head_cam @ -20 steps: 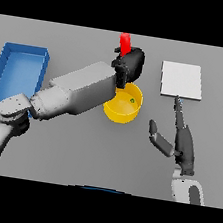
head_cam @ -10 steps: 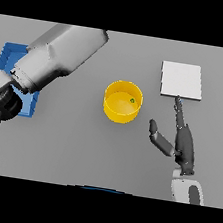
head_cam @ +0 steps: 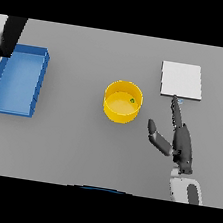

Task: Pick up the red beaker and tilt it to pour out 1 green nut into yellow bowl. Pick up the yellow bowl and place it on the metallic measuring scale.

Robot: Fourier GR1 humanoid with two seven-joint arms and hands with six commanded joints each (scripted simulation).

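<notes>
Right hand (head_cam: pixel 182 144) beside yellow bowl (head_cam: pixel 122 102) (nut inside).

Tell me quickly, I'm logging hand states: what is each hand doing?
Left hand: only partly visible in the head view.
Right hand: open, fingers straight, holding nothing.

Table (head_cam: pixel 68 142): plain grey surface filling the view.
Yellow bowl (head_cam: pixel 121 110): round, near the centre, standing upright.
Green nut (head_cam: pixel 132 100): small, inside the bowl, near its right wall.
Measuring scale (head_cam: pixel 182 80): pale square plate, upper right, apart from the bowl.
Blue tray (head_cam: pixel 39 85): open rectangular bin at the left edge.
Right hand (head_cam: pixel 181 147): lower right, fingers straight, pointing up toward the scale, thumb spread toward the bowl, holding nothing.
Left arm (head_cam: pixel 8 37): dark shape at the upper left corner, above the tray.
</notes>
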